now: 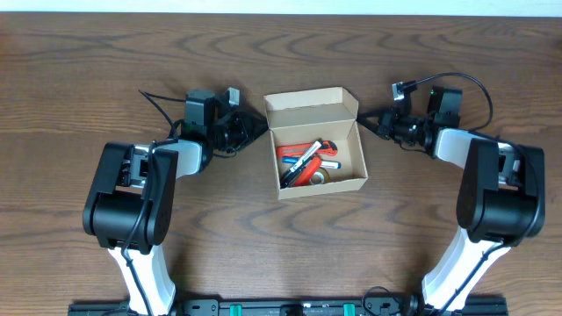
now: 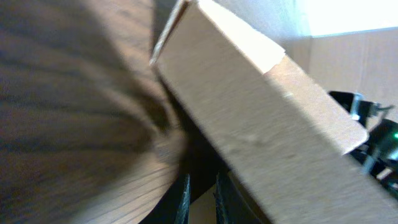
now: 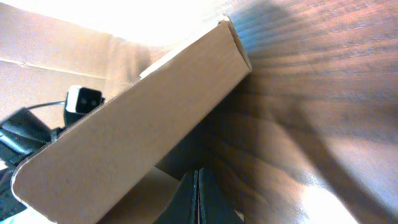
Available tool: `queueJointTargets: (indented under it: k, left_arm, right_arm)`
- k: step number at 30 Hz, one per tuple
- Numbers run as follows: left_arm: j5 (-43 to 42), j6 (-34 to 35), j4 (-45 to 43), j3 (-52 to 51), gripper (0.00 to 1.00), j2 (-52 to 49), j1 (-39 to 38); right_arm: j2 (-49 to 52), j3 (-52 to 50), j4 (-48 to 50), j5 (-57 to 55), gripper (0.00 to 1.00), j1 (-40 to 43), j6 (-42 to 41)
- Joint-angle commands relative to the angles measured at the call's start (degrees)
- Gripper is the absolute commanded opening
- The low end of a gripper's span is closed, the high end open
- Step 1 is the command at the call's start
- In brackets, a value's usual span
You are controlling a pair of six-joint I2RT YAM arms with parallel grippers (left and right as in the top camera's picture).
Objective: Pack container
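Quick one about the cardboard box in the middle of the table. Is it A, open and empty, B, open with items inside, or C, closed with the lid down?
B: the container has its flap lid raised at the far edge, and markers lie inside.

Container [image 1: 320, 187] centre of table [image 1: 88, 88]; markers [image 1: 303, 162], perhaps tape roll [image 1: 318, 176], inside.

The container [image 2: 267, 118], blurred tan cardboard, slants from upper left to lower right over the dark wood table [image 2: 68, 112]. The left gripper [image 2: 200, 199] sits just below it, dark fingers [image 2: 182, 202] nearly together
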State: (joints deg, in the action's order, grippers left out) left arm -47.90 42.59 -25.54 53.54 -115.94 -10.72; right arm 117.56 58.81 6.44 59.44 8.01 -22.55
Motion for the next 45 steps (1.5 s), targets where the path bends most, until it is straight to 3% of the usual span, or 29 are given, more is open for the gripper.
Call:
queueJointTargets:
  k: [1, 20, 31, 45]
  left_arm:
    - [-1.68, -0.76, -0.20, 2.78, 0.14, -0.35, -0.17]
    - [-1.68, -0.68, -0.20, 4.61, 0.15, -0.37, -0.20]
    - [-4.52, -4.09, 0.37, 6.82, 0.15, -0.35, -0.31]
    - [-7.15, -14.64, 13.07, 13.16, 0.14, 1.05, -0.28]
  right_arm:
    - [2.45, 0.68, 2.54, 4.70, 0.01, -1.07, -5.64]
    - [4.52, 0.79, 8.76, 5.11, 0.01, -3.93, -8.09]
    - [4.50, 3.41, 11.93, 9.70, 0.01, -4.00, -9.16]
    - [1.95, 4.37, 10.01, 11.32, 0.02, -5.01, -8.28]
